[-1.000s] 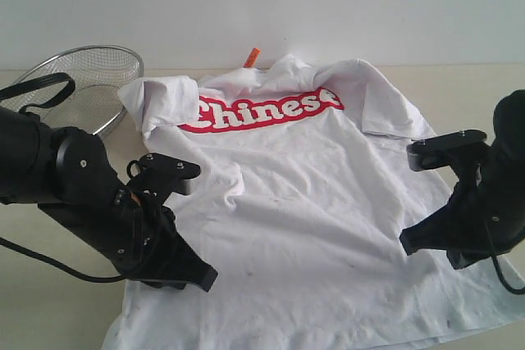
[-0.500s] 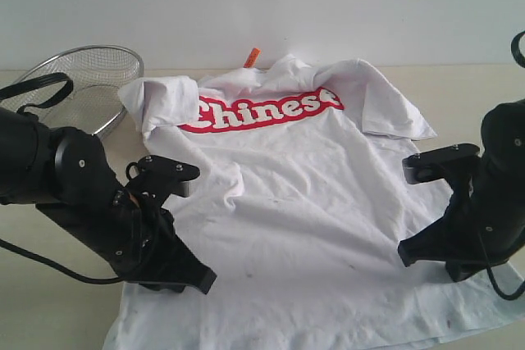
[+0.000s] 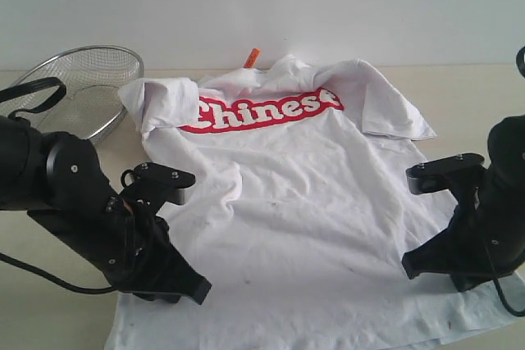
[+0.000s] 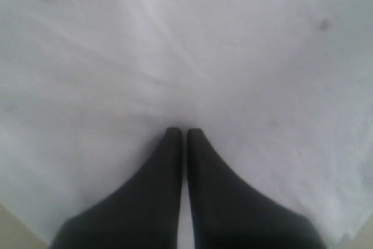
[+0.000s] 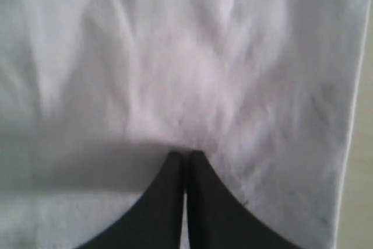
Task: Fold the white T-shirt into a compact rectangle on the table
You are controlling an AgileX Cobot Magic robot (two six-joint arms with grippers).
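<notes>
The white T-shirt (image 3: 295, 194) lies spread face up on the table (image 3: 49, 321), with red "Chinese" lettering (image 3: 262, 110) across the chest and an orange neck tag (image 3: 252, 56) at the far edge. Its left sleeve (image 3: 160, 97) is folded in over the chest. My left gripper (image 3: 201, 290) is shut, its tips down on the shirt's lower left part; in the left wrist view this gripper (image 4: 184, 132) rests on plain white cloth. My right gripper (image 3: 408, 266) is shut too, low on the shirt's right side. In the right wrist view its tips (image 5: 185, 154) meet a raised ridge of cloth; a pinch cannot be told.
A silver wire-mesh basket (image 3: 90, 79) stands at the back left, just beyond the folded sleeve. A white wall runs behind the table. Bare table shows at the front left and along the back right (image 3: 467, 88).
Both arms have moved slightly toward the near edge, and the right one has come down, bringing its shut tips lower onto the shirt. The shirt itself has barely shifted.
</notes>
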